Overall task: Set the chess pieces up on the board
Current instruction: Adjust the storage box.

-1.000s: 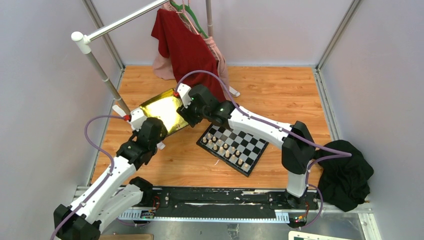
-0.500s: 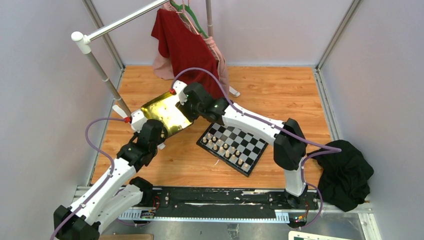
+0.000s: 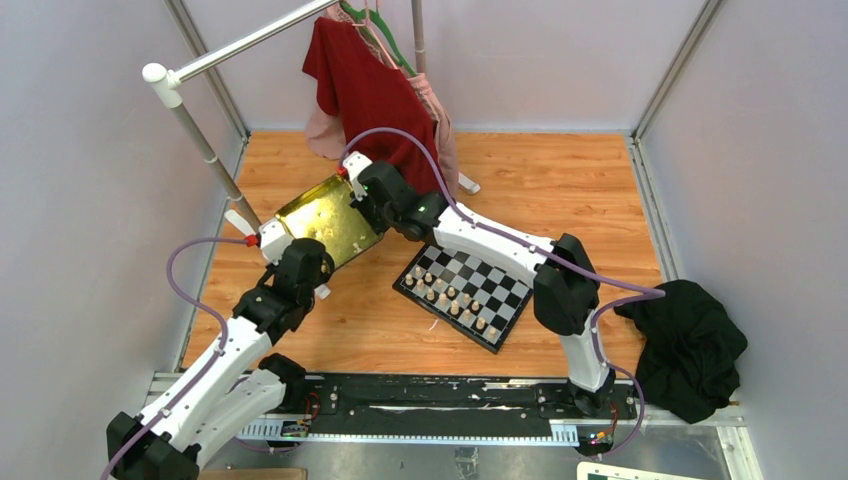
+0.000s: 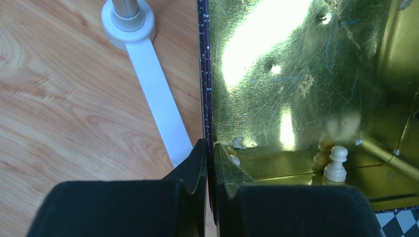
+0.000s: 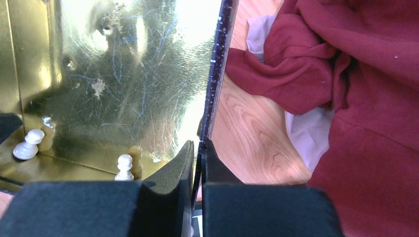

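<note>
Your left hand [image 4: 210, 162] was clenched on the thin wall of the tin [image 3: 322, 218], the dark rim running straight in between its jaws. Your right hand [image 5: 197, 153] was pinched the same way on the wall at the tin's far side. So you held the tin, not a piece.

A few cream pawns were loose inside it. One [image 4: 336, 164] stood upright near a corner, and another [image 5: 27, 144] lay tipped over. The other pieces [image 3: 440, 290] stood on the board [image 3: 505, 292], which lay flat on the counter [image 3: 560, 190] just beside the tin.

I'd judge the tin light and stiff, but glossy. A two-sided pinch on sheet metal that thin could slip or flex the wall, so a hold close to the corners looked safest.

The pawns looked very light, hard and smooth, and likely to topple or roll at a nudge. The best hold on one was from above, across its narrow neck under the round head. Any tipping of the tin needed to be gentle, or they would have scattered.
</note>
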Controlling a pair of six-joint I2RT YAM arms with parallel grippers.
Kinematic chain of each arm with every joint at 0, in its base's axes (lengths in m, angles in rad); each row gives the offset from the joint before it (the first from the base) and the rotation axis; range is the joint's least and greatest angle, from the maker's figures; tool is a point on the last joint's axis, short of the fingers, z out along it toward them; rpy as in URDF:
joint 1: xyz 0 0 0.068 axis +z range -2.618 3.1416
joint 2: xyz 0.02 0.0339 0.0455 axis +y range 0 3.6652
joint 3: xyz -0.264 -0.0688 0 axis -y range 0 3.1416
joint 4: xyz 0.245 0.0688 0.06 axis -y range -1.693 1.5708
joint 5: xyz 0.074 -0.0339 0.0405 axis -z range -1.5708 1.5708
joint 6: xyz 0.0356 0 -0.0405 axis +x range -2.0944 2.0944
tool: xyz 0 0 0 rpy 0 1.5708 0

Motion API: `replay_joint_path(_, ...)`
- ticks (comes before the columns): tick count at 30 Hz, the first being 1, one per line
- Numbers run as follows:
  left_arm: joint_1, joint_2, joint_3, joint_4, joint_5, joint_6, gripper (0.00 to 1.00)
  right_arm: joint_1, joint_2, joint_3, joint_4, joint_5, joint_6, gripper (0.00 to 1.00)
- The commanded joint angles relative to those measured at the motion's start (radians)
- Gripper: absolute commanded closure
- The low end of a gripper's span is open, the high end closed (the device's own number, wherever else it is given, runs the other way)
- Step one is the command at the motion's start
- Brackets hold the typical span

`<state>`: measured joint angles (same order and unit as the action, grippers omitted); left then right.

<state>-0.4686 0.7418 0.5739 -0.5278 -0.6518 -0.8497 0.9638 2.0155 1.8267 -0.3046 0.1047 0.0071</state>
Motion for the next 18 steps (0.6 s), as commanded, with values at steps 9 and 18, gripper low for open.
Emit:
replay_joint_path(9,-0.007,0.009,0.081,-0.045,0.037,0.111,0.54,-0.018,0.023,0.011,0.026,-0.036,-0.137,1.00)
replay_joint_path(18,-0.007,0.046,0.175,-0.175,0.084,0.132,0.46,-0.023,0.001,-0.042,0.084,-0.053,-0.153,1.00)
